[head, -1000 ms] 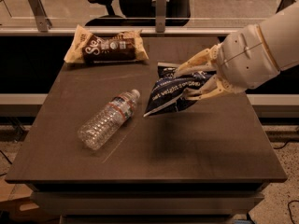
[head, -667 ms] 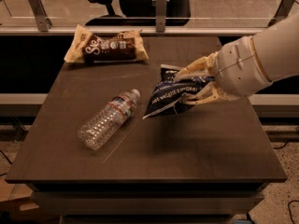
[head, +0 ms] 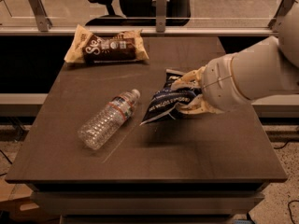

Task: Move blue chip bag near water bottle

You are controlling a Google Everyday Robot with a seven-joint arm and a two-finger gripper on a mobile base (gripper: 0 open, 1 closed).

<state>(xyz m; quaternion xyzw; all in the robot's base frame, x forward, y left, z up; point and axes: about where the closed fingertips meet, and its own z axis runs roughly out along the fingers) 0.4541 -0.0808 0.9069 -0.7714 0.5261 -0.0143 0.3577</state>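
The blue chip bag (head: 166, 101), crumpled dark navy foil with white lettering, is held in my gripper (head: 189, 96), which comes in from the right and is shut on the bag's right side. The bag hangs just above the table, right of centre. The water bottle (head: 109, 118), clear ribbed plastic with a white cap and a red-white-blue label band, lies on its side left of the bag, cap pointing up and right. A small gap separates the bag's lower left corner from the bottle's cap.
A larger brown-and-cream snack bag (head: 106, 48) lies at the table's back left. The dark table (head: 196, 157) ends at a rail with glass panels behind. An office chair (head: 140, 3) stands beyond the glass.
My gripper has carried the blue chip bag slightly left and lower, closer to the water bottle's cap. The bottle and the brown bag have not moved.
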